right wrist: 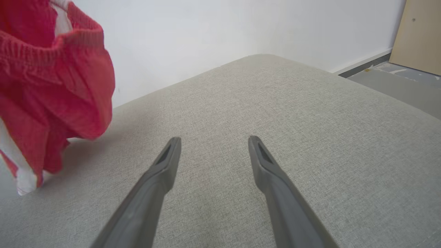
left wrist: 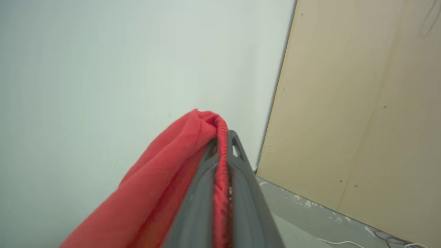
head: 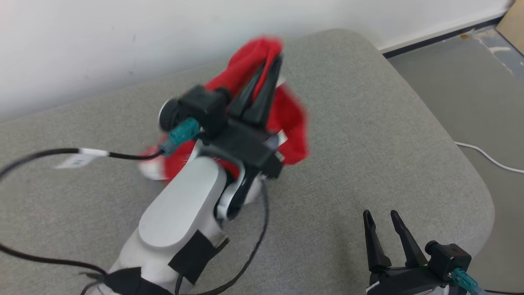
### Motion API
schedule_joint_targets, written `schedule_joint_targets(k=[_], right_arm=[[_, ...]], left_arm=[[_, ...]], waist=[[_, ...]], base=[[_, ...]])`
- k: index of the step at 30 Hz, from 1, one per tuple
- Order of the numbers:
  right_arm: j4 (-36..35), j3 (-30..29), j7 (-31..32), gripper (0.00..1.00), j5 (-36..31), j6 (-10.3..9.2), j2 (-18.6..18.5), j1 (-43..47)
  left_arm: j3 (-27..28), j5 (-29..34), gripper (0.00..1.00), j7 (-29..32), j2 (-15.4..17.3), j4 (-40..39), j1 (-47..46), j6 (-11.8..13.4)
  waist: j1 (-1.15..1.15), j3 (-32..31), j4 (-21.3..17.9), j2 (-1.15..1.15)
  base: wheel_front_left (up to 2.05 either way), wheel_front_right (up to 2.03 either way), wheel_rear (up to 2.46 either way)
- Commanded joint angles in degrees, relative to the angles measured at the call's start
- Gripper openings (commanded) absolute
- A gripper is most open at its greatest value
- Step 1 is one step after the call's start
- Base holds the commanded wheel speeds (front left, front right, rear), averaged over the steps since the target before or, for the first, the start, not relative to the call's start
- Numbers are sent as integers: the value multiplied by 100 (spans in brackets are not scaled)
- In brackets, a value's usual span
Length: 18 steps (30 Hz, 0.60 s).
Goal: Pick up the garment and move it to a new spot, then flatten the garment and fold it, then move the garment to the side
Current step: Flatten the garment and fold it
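Now our left gripper (head: 277,61) is raised above the pale grey fabric-covered cushion (head: 368,123), its two long dark fingers pressed together on a bunched fold of the red soft-cloth garment with white trim (head: 292,119). In the head view that grip sits toward 12 o'clock, and the rest of the cloth hangs blurred behind the wrist, over the middle of the cushion. From the left wrist we see the ribbed red hem pinched between the fingers (left wrist: 248,193), the cloth draping off to 8 o'clock against a white wall (left wrist: 103,69), with a tan board (left wrist: 361,103) at 3 o'clock. Our right gripper (head: 380,214) sits at 5 o'clock in the head view, fingers apart and holding nothing, low over the cushion. Its own view shows the garment at 9 o'clock; whether the lower edge touches the cushion we cannot tell. A thin white cable (head: 487,157) lies on the grey floor (head: 470,94) at 3 o'clock.
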Motion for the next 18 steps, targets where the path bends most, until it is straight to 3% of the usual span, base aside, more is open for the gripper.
schedule_joint_targets(k=[1, 4, 8, 13, 18], right_arm=[[8, 10, -23, 100, 3, -12, -3, 40], [21, -13, -23, 100, 7, -12, -3, 77], [17, -19, -23, 100, 19, -12, 0, 97], [20, -13, -24, 100, -21, -12, -3, 94], [13, -31, -24, 100, -98, -12, -2, 37]], left_arm=[[0, -38, 0, -25, 2, -47, -51, 22], [-33, -406, 0, -61, 6, -714, -148, 211], [10, -681, 0, 50, 14, -1025, 172, 581], [171, -991, 0, 258, 329, -750, 992, 867], [351, -1286, 0, 254, 599, -109, 1782, 974]], waist=[[0, -60, 50, -1], [0, -158, 132, -1], [0, -216, 307, -1], [0, -192, 612, -1], [0, -144, 936, -1]], base=[[0, 0, 0], [0, 0, 0], [0, 0, 0], [0, 0, 0], [0, 0, 0]])
